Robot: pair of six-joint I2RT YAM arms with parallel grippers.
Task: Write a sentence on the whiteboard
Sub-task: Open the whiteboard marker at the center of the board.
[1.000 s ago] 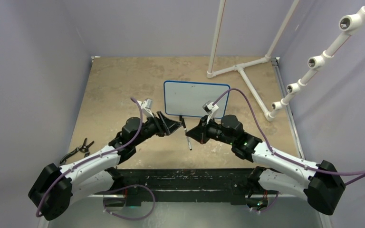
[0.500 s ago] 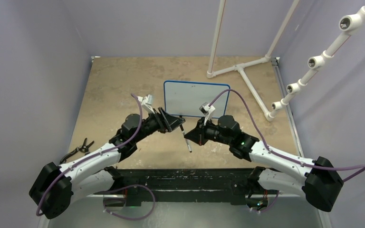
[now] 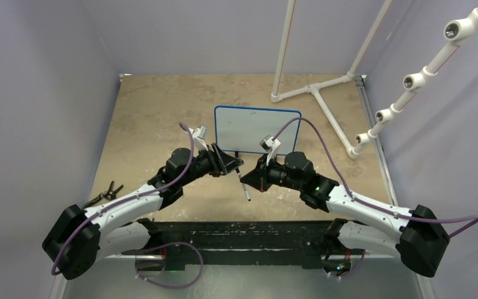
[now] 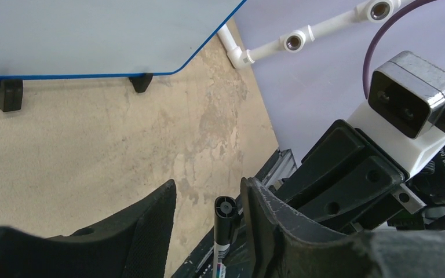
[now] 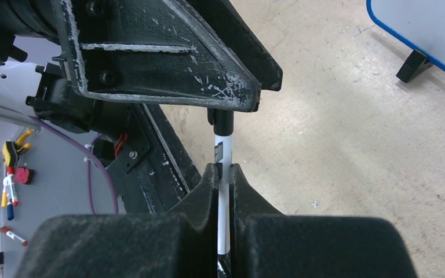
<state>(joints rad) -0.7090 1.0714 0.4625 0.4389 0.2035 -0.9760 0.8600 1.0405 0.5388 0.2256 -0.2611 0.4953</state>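
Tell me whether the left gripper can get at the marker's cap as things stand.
Likely yes. The left gripper stands open with the cap between its fingers, nothing in the gap. The right gripper is shut on the marker lower down its barrel, leaving the cap free.

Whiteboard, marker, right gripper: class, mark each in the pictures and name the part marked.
whiteboard (image 3: 256,129): top external view, middle of its white face.
marker (image 5: 225,145): right wrist view, white barrel below the black cap.
right gripper (image 5: 223,172): right wrist view, between its fingertips, shut on the marker.
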